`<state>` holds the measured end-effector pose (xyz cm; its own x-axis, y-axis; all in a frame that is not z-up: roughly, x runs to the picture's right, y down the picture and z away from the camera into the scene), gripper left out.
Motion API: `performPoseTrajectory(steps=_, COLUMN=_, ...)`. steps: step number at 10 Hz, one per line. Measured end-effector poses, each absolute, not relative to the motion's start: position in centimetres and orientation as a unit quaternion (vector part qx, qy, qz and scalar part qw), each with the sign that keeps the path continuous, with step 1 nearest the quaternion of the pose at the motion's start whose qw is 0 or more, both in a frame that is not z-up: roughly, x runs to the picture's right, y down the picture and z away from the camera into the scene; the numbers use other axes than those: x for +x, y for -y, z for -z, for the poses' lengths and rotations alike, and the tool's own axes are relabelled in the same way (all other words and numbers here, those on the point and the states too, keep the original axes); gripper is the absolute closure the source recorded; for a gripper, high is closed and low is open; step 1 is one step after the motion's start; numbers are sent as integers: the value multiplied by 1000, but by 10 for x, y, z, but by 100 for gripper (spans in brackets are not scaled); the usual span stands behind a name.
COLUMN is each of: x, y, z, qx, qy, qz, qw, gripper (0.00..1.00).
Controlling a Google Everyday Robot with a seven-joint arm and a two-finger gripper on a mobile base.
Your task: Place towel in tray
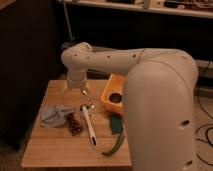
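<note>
Cream-white arm, pale gripper at centre-left of frame; blue-grey towel, yellow tray, dark reddish grapes, white utensil, dark green sponge, long green vegetable, light wooden table.

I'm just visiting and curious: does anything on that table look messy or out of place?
Only the towel: it lies crumpled on the table, outside the yellow tray. The end effector hangs between them. Nothing looks spilled or broken.
</note>
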<state>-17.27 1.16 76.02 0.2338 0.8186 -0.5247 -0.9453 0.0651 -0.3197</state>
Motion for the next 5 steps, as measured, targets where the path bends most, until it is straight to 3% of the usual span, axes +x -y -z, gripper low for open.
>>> performPoseTrajectory(steps=5, x=-263, y=-34, z=-777, qx=-358, qy=-57, qz=-500, qw=786, gripper=20)
